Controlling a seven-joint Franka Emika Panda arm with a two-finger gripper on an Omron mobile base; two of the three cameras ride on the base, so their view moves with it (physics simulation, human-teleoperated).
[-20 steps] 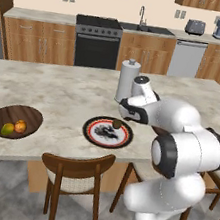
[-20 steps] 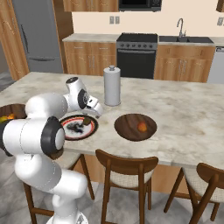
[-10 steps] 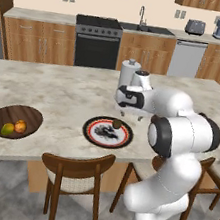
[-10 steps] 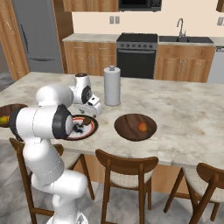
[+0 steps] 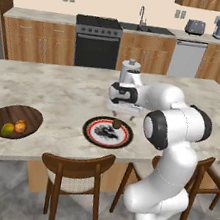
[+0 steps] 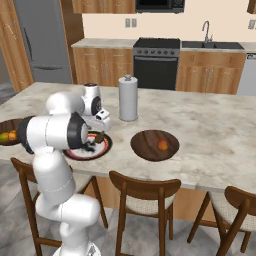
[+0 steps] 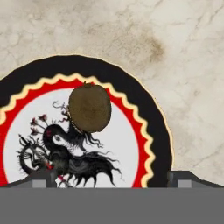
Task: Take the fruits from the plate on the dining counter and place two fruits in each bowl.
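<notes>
Now my pincer [image 5: 121,110] hangs spread wide and empty over the far edge of the plate [image 5: 93,135] on the table [image 5: 60,88], with the brown fruit [image 7: 89,107] lying on the plate just below. The left bowl [image 5: 2,116] holds two fruits; the right bowl [image 6: 145,148] has one. The risk, I judge, is rolling: if I come down off-centre, one finger could nudge the round fruit across the flat plate.

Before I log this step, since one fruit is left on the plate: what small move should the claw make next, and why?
Probably lower straight onto the brown fruit: the claw hangs open above the plate, and that fruit lies below its fingertips.
</notes>
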